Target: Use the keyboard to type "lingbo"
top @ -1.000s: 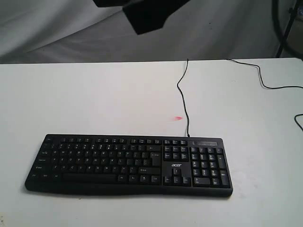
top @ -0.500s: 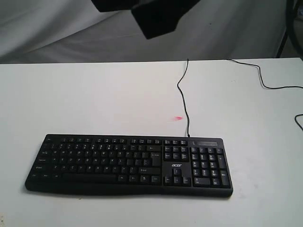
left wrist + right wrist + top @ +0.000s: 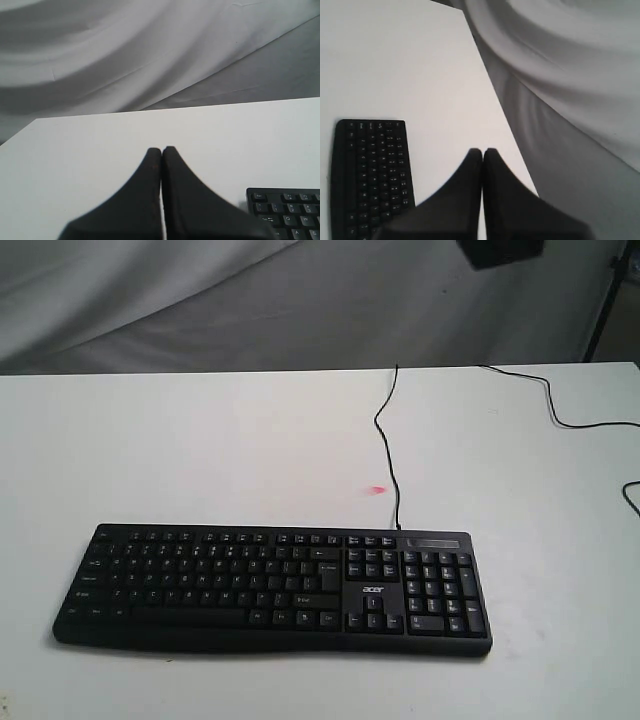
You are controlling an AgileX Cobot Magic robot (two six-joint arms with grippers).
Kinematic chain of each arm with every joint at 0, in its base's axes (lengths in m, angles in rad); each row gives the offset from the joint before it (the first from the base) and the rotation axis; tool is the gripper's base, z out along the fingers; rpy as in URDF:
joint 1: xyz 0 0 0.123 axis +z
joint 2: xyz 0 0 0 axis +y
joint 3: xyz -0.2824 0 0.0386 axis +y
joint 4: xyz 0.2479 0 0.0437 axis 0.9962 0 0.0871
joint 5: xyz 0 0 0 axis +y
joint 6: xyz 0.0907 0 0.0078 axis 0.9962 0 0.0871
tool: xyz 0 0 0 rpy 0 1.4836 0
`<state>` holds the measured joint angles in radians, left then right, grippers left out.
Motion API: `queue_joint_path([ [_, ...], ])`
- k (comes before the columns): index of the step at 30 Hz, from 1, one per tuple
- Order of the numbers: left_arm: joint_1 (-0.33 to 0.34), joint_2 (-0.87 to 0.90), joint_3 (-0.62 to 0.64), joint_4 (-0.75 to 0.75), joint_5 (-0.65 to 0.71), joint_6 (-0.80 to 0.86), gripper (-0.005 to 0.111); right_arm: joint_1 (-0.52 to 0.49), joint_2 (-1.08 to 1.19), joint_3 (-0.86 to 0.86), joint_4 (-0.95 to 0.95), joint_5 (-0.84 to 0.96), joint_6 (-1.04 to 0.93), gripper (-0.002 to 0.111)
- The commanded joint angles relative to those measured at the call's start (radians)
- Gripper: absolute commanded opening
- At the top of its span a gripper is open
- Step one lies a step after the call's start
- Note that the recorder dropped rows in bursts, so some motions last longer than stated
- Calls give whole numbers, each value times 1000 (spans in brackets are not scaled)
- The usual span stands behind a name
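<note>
Exterior view has the keyboard [image 3: 275,585] lying near the tabletop's [image 3: 200,440] front edge, long axis along that edge, number pad toward the right, and its cable [image 3: 385,440] running to the back edge. The left pincer [image 3: 161,150] is pressed fully closed on nothing, over bare tabletop just off the keyboard's back-left corner. The right pincer [image 3: 482,151] is likewise closed and empty, seemingly higher and farther off. Neither touches a key. The left looks nearer, though "l" sits toward the letter block's right.

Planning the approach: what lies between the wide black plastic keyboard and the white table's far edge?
The exterior view shows the thin black cable of the keyboard and a small pink mark there.
</note>
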<state>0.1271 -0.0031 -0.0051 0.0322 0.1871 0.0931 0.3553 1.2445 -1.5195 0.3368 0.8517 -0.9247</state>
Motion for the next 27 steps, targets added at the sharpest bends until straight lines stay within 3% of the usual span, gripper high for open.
queue_joint_path([
  [1, -4, 3, 5, -1, -4, -3, 1, -7, -39, -7, -166, -30, 245, 0],
  [8, -4, 3, 5, -1, -4, -3, 1, -9, -56, 15, -489, -63, 747, 0],
  [11, -4, 3, 5, -1, -4, -3, 1, -9, -107, 80, -512, -150, 803, 0],
  [15, -4, 3, 5, -1, -4, -3, 1, -9, -232, 275, -512, -422, 806, 0],
  [19, -4, 3, 5, -1, -4, -3, 1, -166, -423, 580, -427, -696, 806, 0],
  [23, -4, 3, 5, -1, -4, -3, 1, -354, -563, 835, -375, -800, 806, 0],
  [27, -4, 3, 5, -1, -4, -3, 1, -435, -661, 1008, -337, -924, 806, 0],
])
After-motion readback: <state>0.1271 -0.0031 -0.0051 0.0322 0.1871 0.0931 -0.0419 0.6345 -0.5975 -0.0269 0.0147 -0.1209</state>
